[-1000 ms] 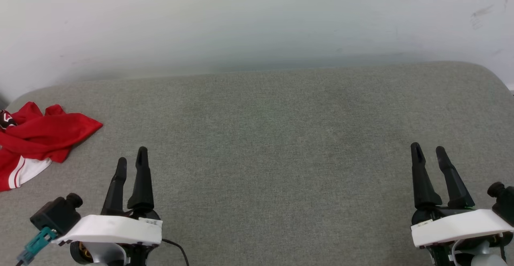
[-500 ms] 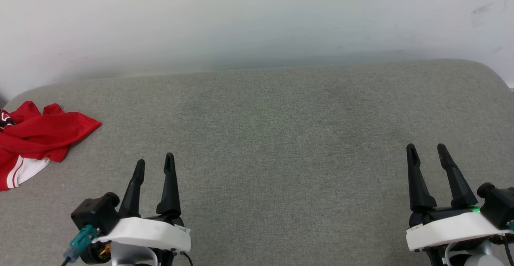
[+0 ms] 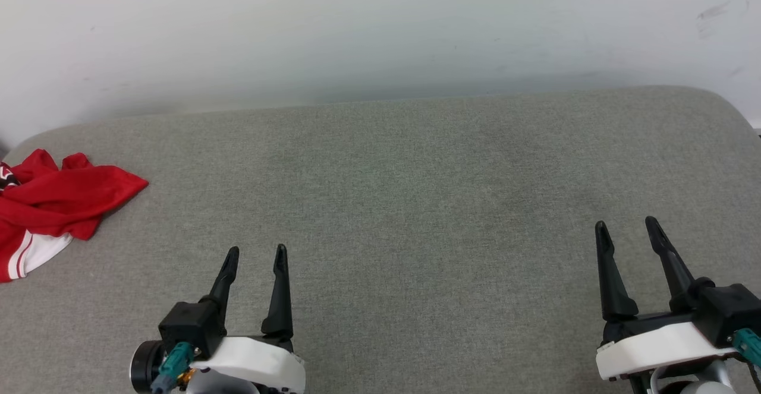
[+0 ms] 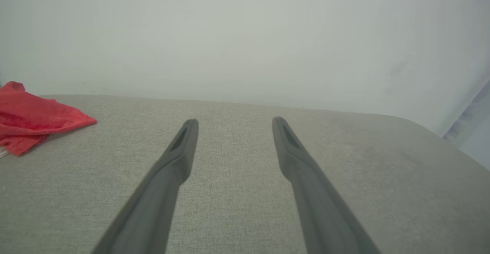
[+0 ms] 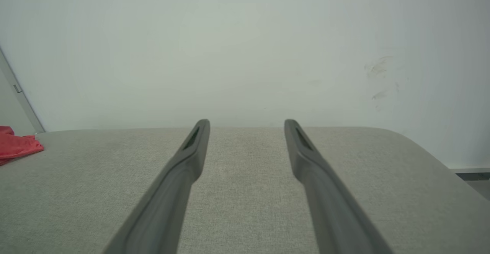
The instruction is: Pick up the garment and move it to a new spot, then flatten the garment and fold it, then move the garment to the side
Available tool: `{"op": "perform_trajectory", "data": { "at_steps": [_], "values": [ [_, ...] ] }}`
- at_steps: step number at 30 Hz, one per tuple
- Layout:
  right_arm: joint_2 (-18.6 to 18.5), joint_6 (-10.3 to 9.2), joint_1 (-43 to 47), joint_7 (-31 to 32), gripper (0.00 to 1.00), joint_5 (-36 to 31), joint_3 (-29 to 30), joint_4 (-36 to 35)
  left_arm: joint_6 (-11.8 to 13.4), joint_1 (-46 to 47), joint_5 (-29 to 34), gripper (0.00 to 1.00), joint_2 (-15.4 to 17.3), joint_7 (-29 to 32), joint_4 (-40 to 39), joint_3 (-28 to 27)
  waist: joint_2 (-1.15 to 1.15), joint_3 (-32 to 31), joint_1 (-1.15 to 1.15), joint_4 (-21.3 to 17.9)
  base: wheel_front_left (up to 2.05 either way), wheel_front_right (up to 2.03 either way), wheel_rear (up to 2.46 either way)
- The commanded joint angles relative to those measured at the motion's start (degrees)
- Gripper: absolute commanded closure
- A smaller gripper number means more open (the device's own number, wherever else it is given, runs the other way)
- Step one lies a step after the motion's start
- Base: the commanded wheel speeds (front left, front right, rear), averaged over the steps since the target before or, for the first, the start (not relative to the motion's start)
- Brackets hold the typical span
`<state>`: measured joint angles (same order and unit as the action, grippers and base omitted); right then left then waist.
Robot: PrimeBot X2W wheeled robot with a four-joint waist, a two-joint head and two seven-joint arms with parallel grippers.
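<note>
Seemingly at step 1 of 3: garment (image 3: 56, 195) crumpled at left edge of frame, untouched, with left gripper (image 3: 256, 251) and right gripper (image 3: 625, 223) jaws released, empty.

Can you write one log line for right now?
garment: crumpled, left end of grey cushion | left gripper: open, empty | right gripper: open, empty

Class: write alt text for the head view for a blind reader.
A crumpled red garment with white trim lies at the left edge of a grey padded surface. The robot's left hand and right hand are open and empty near the bottom.
</note>
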<state>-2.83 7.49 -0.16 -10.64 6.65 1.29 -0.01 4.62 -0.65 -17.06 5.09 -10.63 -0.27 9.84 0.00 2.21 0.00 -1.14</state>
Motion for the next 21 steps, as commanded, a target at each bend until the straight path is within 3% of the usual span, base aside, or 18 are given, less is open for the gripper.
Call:
{"op": "perform_trajectory", "data": {
  "at_steps": [1, 12, 21],
  "values": [
    [-0.09, 0.00, 0.01, -0.63, 0.00, -2.07, -0.23, -0.86, 0.95, 0.57, 2.09, 0.00, 0.96, -0.67, -0.21, 1.19, 0.00, 0.02, 0.00, -0.01, 0.00, 0.00, 0.00],
    [-0.09, -0.01, 0.83, -1.88, 0.00, -7.07, -1.22, -0.97, 3.50, 0.34, 4.57, 0.00, 1.47, -1.87, -0.09, 3.26, 0.00, 0.04, 0.00, -0.01, 0.00, 0.00, 0.00],
    [-0.08, -0.01, 1.69, -2.89, 0.00, -1.36, -0.16, 0.23, -1.18, -1.31, 5.53, 0.00, -0.63, -2.93, -0.01, -0.40, 0.00, -0.29, 0.00, -0.11, 0.00, 0.00, 0.00]
  ]
}}
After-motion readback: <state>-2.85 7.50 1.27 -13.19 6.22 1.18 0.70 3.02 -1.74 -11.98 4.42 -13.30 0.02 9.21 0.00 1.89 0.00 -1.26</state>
